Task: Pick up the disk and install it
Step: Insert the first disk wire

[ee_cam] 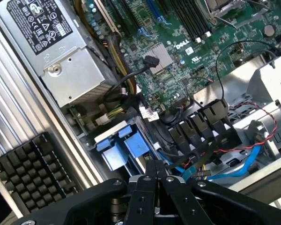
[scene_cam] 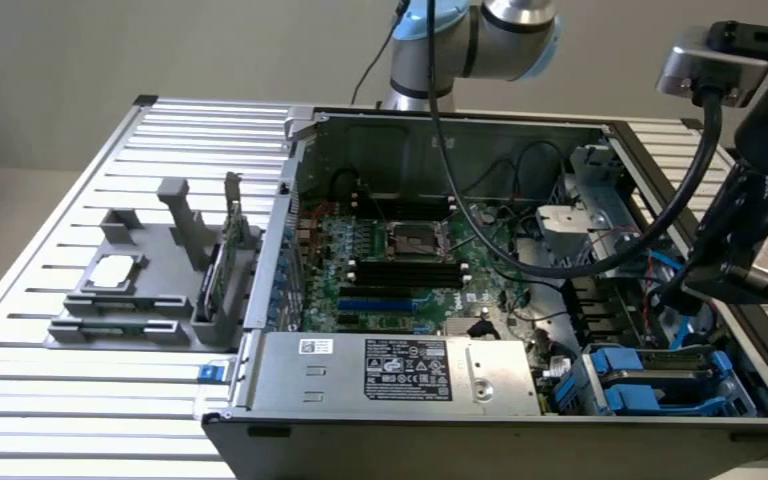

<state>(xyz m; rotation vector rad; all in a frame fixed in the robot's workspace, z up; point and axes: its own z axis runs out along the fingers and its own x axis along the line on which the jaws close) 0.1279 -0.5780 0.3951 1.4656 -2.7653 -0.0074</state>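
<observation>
Fingers (ee_cam: 146,186) pressed together, empty, near the blue-framed disk (scene_cam: 640,386), which is likely rigid, weighty and shock-sensitive; best gripped by the carrier's edges.

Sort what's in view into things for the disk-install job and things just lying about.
For the job: gripper, shut, above the disk; the disk sits in its blue carrier inside the open computer case.
Lying about: power supply; grey stand holding a silver chip and an upright card; black finned block.
</observation>
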